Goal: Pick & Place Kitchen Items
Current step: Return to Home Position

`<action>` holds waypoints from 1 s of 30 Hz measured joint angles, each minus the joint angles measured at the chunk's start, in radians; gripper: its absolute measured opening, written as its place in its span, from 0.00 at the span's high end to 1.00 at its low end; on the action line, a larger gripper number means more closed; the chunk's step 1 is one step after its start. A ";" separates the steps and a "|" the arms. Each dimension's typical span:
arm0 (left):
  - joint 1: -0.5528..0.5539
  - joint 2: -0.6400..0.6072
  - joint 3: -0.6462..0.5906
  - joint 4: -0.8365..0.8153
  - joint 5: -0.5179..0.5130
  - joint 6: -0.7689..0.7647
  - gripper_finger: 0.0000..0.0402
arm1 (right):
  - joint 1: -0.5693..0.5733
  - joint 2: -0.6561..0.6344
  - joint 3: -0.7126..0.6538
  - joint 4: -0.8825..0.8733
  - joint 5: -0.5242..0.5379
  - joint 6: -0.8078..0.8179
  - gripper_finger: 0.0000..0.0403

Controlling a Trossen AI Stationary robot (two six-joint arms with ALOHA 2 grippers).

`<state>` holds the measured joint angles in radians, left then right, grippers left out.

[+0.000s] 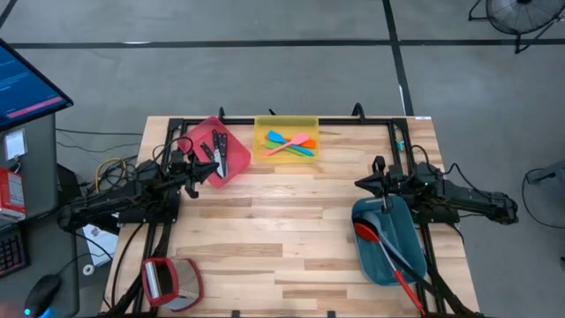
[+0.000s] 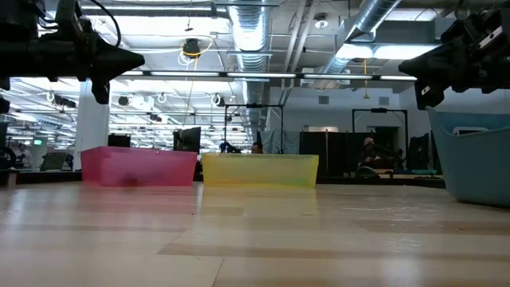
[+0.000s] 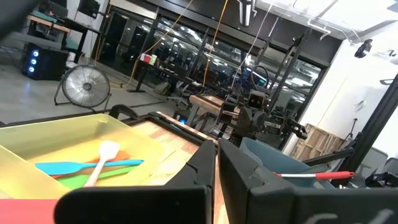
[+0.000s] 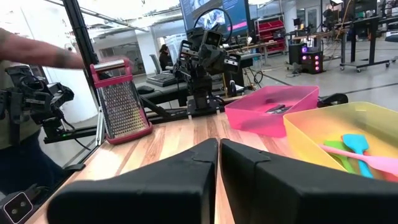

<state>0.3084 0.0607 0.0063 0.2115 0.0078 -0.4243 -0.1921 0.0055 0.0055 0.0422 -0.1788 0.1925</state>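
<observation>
No utensil lies loose on your desk (image 1: 291, 230): the sorting looks done, with both arms already back at rest. Along the right edge, the teal bin (image 1: 371, 265) holds the long spoons (image 1: 366, 232), 1 red handle overhanging its near rim. At the far edge, the yellow bin (image 1: 285, 121) carries the coloured spatulas (image 1: 290, 144). The pink bin (image 1: 201, 137), skewed beside it, holds the knives (image 1: 219, 152), perhaps 3, though they overlap. A grater (image 1: 161, 281) stands near-left. Your left gripper (image 1: 205, 171), pinched narrow on nothing, hangs just beside the pink bin. The right gripper (image 1: 364, 183), likewise narrow and empty, sits by the teal bin's far end. The desk's middle is open.
</observation>
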 joint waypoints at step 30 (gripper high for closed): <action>0.000 0.000 0.000 0.016 0.000 0.000 1.00 | 0.000 0.000 0.000 0.000 0.000 0.000 0.96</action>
<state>0.3085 0.0608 0.0063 0.2272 0.0079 -0.4244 -0.1921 0.0055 0.0055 0.0419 -0.1791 0.1927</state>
